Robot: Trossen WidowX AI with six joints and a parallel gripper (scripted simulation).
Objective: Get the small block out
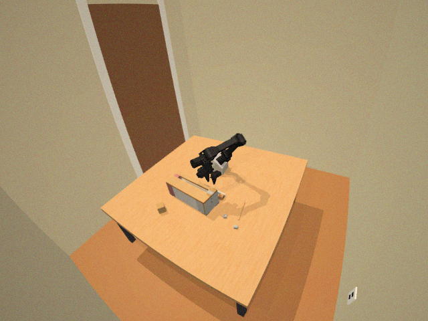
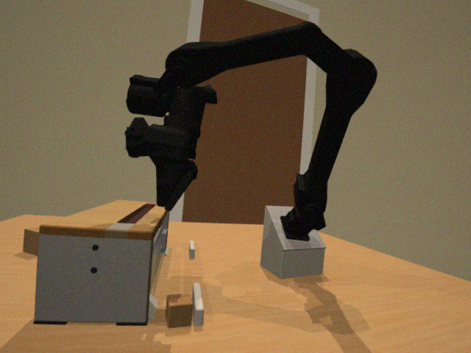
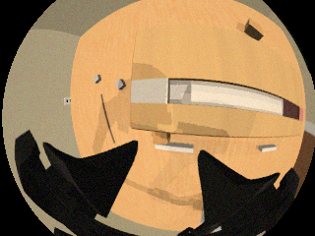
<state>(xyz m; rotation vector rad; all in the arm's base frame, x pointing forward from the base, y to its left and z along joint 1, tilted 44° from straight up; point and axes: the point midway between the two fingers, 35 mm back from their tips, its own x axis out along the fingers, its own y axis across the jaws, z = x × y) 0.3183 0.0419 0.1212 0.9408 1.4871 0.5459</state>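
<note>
The box (image 1: 186, 199) (image 2: 121, 288) (image 3: 207, 46) stands upright, with a long slot in its lid. A small brown block (image 2: 178, 311) (image 1: 221, 196) lies on the table just outside the clear front, near the box's grey end, between the box and a white strip. In the wrist view only a bit of it shows past the lid's edge. My gripper (image 1: 210, 182) (image 2: 167, 208) (image 3: 168, 149) is open and empty, pointing down. Its fingertips hang about lid height beside the clear front, above the level of the block. The shelf inside is mostly hidden.
White strips (image 2: 198, 304) (image 3: 267, 147) stand along the clear front. Beyond the grey end are two small grey pieces (image 1: 225, 216) (image 3: 121, 84) and a thin rod (image 1: 241, 211) (image 3: 107, 118). A larger brown block (image 1: 161, 208) (image 3: 253, 30) is behind the box. The arm's base mount (image 2: 300, 262) is opposite the front.
</note>
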